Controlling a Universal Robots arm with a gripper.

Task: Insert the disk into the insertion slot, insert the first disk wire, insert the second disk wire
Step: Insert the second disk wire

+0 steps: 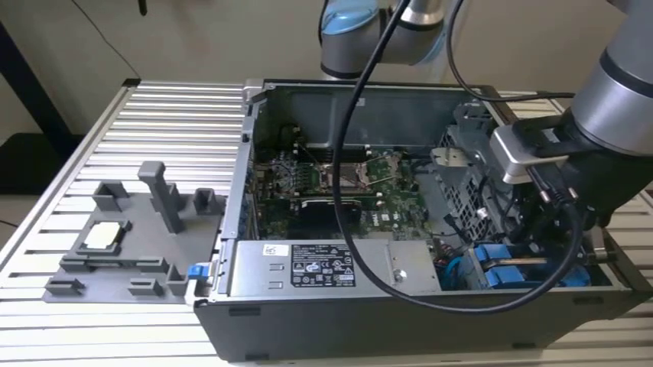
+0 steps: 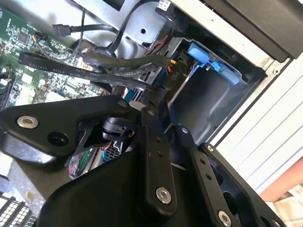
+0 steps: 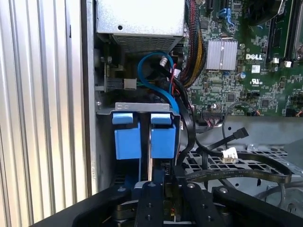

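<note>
I have the gripper (image 3: 164,182) lowered into the open computer case (image 1: 306,321), into the corner at about four o'clock of the case in the exterior view. The gripper is slightly open; black cabling crowds right around its tip.

The disk (image 3: 163,137) is seated in the insertion slot (image 3: 142,107) of the drive cage, with only its bright blue carrier tab facing me in the first wrist view. It stands just beside the other blue-tabbed carrier (image 3: 128,137), and the two are separated by a thin metal wall. The gripper hangs close to the disk's tab, roughly in line with it.

A blue data cable (image 3: 154,78) arcs from the cage toward the silver power supply (image 1: 326,267), which lies at about half past seven of the case. The green motherboard (image 1: 337,187) covers the case floor at the centre. A thick black cable (image 1: 357,229) from the arm loops across the power supply.

At nine o'clock of the case, a grey fixture tray (image 1: 133,245) rests on the slatted table (image 1: 173,115).
</note>
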